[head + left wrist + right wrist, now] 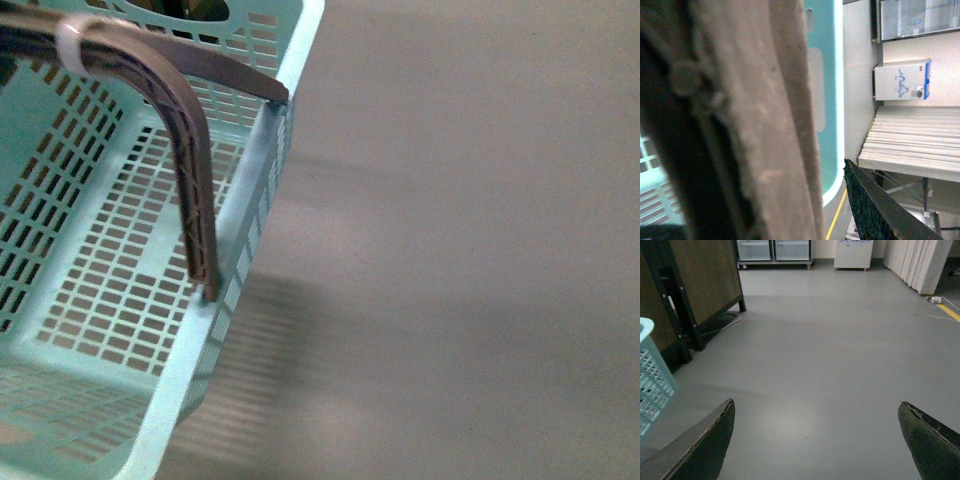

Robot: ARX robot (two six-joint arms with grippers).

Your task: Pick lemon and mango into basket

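Right gripper open over floor. Left gripper's finger by handle, grasp unclear. No lemon or mango visible, so basket may stay empty.

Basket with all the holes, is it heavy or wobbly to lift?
Probably light: the basket looks empty here, and its thin walls are mostly slots. It may flex a little too. Held by the brown handle, it would likely swing, since that handle pivots at the rim.
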